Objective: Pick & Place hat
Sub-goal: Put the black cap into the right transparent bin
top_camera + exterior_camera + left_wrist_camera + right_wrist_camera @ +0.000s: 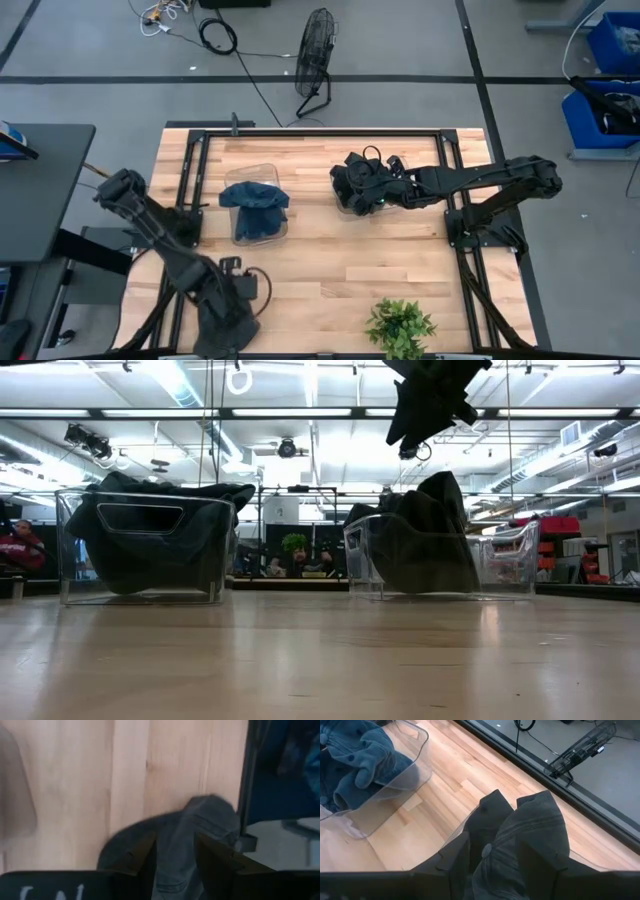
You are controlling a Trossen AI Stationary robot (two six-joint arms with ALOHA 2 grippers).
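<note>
A clear bin [262,172] on the table's left holds blue hats [255,203], which also show in the right wrist view [360,755]. A second clear bin [500,560] near the middle holds dark hats [430,540]. My right gripper [352,187] hangs above this second bin, part open above a dark grey hat [530,830]. My left gripper [175,857] is low at the table's near edge, left of the middle, with grey stitched cloth [205,817] below its fingers, seemingly another hat. My right gripper has its two fingers apart above the dark grey hat, holding nothing. It comes from above. The hat rests in the bin [430,405], below the gripper. My left gripper is above the grey stitched cloth [175,870], not holding it. The cloth reaches out over the wood; I cannot tell whether it rests there.
A small green plant [400,325] stands at the near edge, right of the middle. Black frame rails [320,130] run along the table's far side and both ends. Bare wood [330,260] lies between the bins and the near edge. A fan [317,50] stands on the floor beyond.
</note>
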